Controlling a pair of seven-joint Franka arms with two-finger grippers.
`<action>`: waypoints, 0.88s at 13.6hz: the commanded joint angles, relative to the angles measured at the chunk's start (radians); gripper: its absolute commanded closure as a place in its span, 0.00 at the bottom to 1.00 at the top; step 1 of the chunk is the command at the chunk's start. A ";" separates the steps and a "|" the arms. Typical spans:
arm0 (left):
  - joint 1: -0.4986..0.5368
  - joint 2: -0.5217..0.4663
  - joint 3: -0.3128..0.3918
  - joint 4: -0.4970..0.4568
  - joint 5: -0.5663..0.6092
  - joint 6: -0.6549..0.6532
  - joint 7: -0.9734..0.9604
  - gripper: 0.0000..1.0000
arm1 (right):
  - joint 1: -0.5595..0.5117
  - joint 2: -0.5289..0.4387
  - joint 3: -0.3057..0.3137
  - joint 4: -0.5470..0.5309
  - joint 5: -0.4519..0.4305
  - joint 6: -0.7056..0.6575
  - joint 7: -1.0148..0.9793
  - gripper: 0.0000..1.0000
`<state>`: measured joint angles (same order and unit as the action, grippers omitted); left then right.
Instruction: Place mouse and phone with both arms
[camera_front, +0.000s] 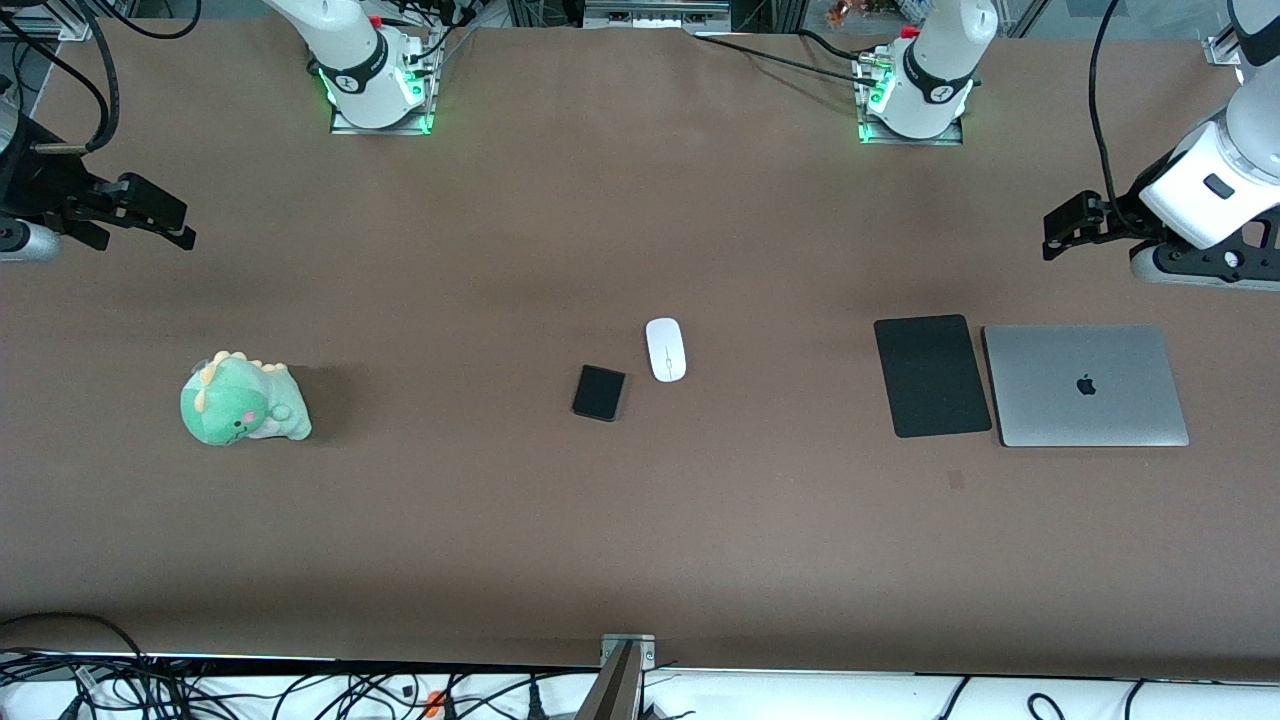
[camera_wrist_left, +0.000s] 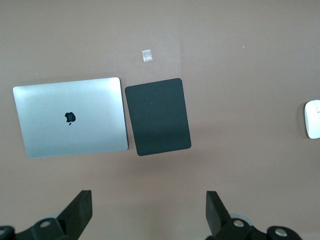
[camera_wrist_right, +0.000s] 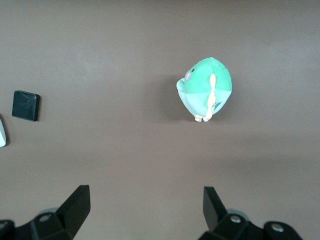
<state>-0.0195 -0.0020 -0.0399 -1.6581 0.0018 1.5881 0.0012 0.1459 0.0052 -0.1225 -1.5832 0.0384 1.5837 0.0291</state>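
Mostly bare brown table (camera_front: 640, 560); cables (camera_front: 300, 690), perhaps floor, along near edge.

green dino plush (camera_front: 243, 400), black mouse pad (camera_front: 931, 375) beside closed laptop (camera_front: 1086, 385)

The only mark I can make out is the Apple logo on the closed lid of the silver laptop (camera_front: 1086, 385), which lies at the left arm's end of the table just beside the black mouse pad (camera_front: 932, 376). From the left wrist camera I get the same dark apple on the laptop lid (camera_wrist_left: 70, 118). There is a small light emblem on the black band of each arm base, but I cannot read either one. I find no words or numbers on the mouse (camera_front: 665, 349), the phone (camera_front: 599, 392) or the green plush dinosaur (camera_front: 243, 400).
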 joint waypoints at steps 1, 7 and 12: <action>-0.005 0.013 0.003 0.027 0.000 -0.023 0.013 0.00 | -0.011 0.006 0.006 0.019 -0.005 -0.005 -0.011 0.00; -0.005 0.013 0.003 0.029 0.000 -0.030 0.011 0.00 | -0.011 0.006 0.007 0.019 -0.005 -0.005 -0.011 0.00; -0.007 0.013 0.000 0.027 -0.002 -0.034 0.011 0.00 | -0.009 0.006 0.007 0.019 -0.005 -0.005 -0.011 0.00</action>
<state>-0.0196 -0.0018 -0.0401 -1.6581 0.0018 1.5806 0.0012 0.1459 0.0052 -0.1224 -1.5832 0.0384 1.5840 0.0291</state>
